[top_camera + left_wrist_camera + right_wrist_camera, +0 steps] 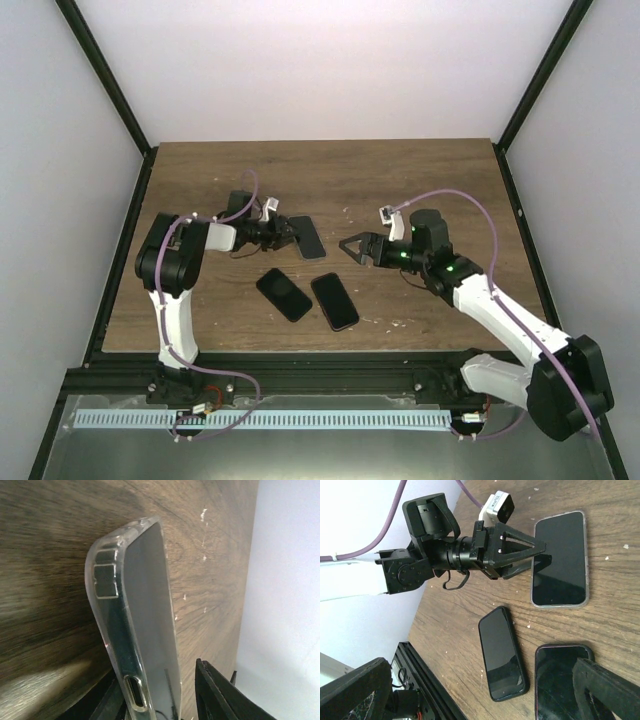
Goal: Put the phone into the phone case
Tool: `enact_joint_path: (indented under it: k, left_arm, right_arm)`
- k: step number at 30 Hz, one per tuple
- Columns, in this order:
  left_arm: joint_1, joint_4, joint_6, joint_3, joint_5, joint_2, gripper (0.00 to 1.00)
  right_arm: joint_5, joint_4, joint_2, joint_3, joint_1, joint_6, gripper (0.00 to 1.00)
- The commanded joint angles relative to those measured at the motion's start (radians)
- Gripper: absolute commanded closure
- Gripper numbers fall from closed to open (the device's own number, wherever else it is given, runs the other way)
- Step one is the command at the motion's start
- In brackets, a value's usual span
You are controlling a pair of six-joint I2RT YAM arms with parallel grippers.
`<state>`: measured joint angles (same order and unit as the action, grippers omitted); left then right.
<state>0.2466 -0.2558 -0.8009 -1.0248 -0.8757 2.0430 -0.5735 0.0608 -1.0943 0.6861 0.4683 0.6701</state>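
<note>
A phone with a dark screen lies flat inside a clear phone case (pixel 308 237) (pixel 559 560) at the middle of the table. My left gripper (pixel 288 236) (pixel 540 550) is at the case's left long side. In the left wrist view the clear case (pixel 145 605) runs up between the jaws, and the right finger (pixel 215 690) stands off it with bare wood showing in the gap. My left gripper (pixel 160 692) looks open around that side. My right gripper (pixel 350 248) (pixel 480 690) hovers wide open to the right of the phones, holding nothing.
Two more phones lie nearer the front: one in a black case (pixel 284 294) (pixel 502 652) and one with a dark reddish rim (pixel 335 300) (pixel 562 680). White walls enclose the wooden table (pixel 400 180) on three sides, and a black rail runs along the front.
</note>
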Motion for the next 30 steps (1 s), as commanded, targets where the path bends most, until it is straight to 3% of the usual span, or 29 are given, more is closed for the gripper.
enact_joint_path:
  k: [1, 7, 13, 22, 30]
  left_arm:
    - [-0.003, 0.05, 0.057, -0.006, 0.034, -0.034, 0.6]
    - [-0.004, 0.16, 0.104, 0.011, 0.102, -0.138, 0.4]
    - [-0.004, 0.32, 0.183, 0.024, 0.245, -0.312, 0.01]
    - [-0.004, 0.573, 0.303, 0.009, 0.316, -0.61, 0.0]
    - [-0.005, 0.724, 0.365, -0.054, 0.354, -0.894, 0.0]
  right_arm:
    - [0.028, 0.056, -0.009, 0.061, 0.003, -0.012, 0.0]
    - [0.122, 0.152, 0.024, 0.111, 0.003, -0.048, 0.0]
    - [0.297, 0.221, 0.072, 0.111, 0.003, -0.044, 0.0]
    - [0.471, 0.315, 0.159, 0.168, 0.001, -0.015, 0.0]
    - [0.471, 0.412, 0.191, 0.311, 0.001, -0.07, 0.0]
